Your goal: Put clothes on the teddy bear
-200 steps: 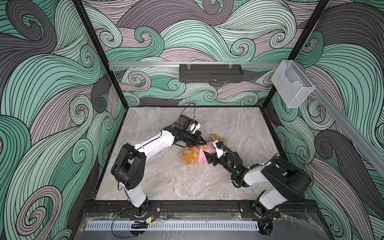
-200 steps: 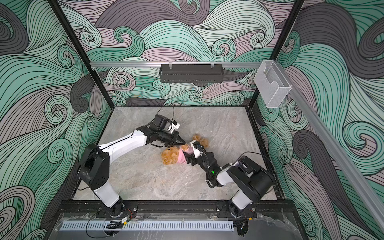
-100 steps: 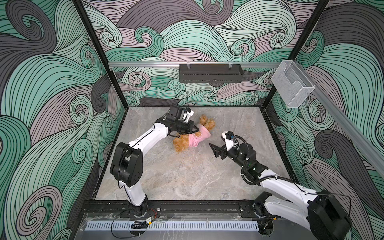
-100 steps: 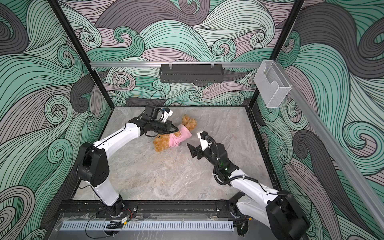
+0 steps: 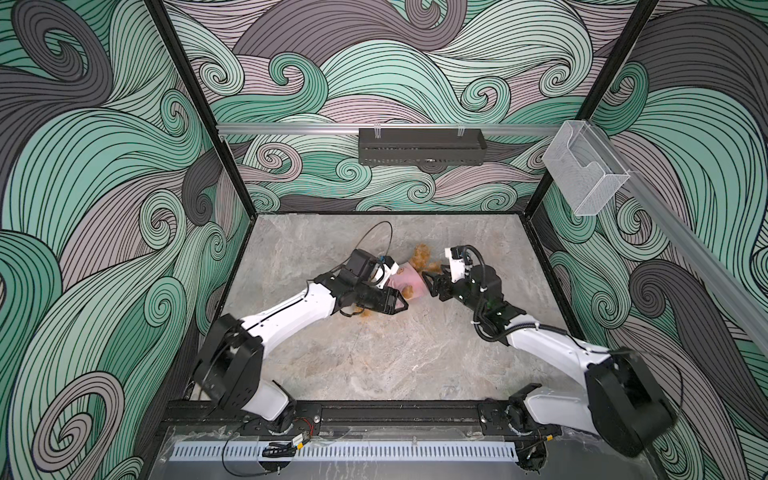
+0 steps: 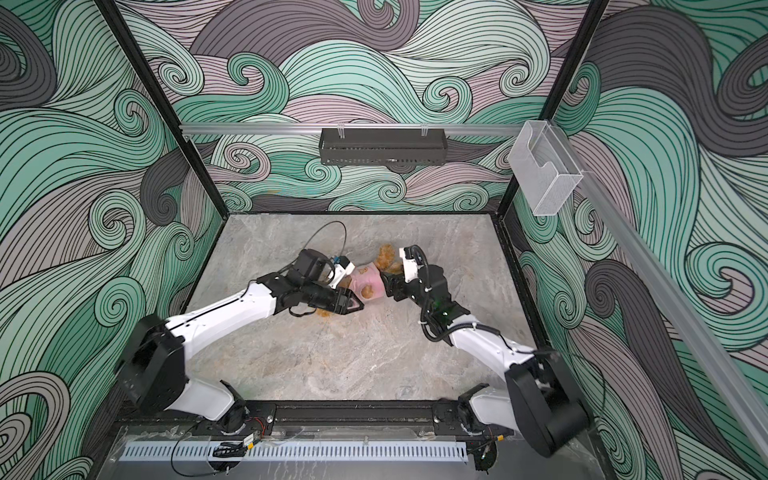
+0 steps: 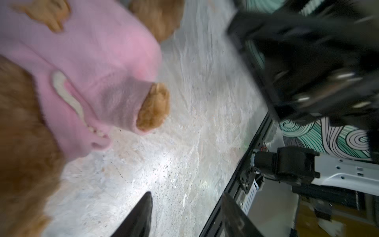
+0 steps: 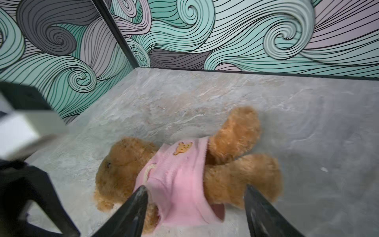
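Teddy bear in pink top, lying longways across gap of wide-open right jaws; left jaws open, empty, beside.

Curly plush teddy bear wears fleecy cloth garment on matt stone-look table.
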Motion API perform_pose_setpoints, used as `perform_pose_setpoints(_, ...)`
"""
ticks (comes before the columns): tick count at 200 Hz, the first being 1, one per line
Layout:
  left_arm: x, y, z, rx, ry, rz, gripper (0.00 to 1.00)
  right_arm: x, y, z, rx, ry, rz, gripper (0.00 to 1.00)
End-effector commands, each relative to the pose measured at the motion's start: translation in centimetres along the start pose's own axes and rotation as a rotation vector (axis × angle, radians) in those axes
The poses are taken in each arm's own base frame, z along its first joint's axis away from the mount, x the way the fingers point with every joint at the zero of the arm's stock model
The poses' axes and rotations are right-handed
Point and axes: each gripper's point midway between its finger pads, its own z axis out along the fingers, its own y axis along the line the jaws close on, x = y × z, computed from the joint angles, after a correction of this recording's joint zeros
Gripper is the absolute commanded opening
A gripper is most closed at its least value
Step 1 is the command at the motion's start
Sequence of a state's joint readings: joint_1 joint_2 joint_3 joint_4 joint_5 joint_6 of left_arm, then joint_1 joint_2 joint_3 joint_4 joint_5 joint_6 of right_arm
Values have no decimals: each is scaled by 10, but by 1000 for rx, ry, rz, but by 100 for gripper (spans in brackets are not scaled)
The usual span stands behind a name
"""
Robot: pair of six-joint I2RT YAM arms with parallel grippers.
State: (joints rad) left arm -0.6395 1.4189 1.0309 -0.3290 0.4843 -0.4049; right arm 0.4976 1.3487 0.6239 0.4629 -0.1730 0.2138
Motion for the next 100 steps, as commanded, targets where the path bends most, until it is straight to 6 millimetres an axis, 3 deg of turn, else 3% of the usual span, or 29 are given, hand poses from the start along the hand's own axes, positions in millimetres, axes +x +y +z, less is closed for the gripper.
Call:
perform_pose_setpoints(1, -36, 15, -38, -188, -184, 16, 67, -7, 30, 29, -151, 13, 18, 68)
perform_pose_setpoints(28, -49, 51, -65, -381, -299, -58, 85, -2, 37, 62, -204, 67, -3, 57)
perform_pose_setpoints(48, -49, 90, -78, -477, -329, -217, 97, 31, 36, 74, -220, 186, 6, 46)
perform_pose_setpoints(66, -44, 111, -63, -418, -273, -356, 98, 64, 36, 67, -209, 251, 17, 39)
perform_pose_setpoints(82, -38, 113, -35, -327, -172, -409, 99, 95, 33, 53, -181, 307, 28, 36)
perform_pose_setpoints(100, -35, 113, -12, -273, -80, -438, 99, 116, 36, 40, -166, 335, 49, 32)
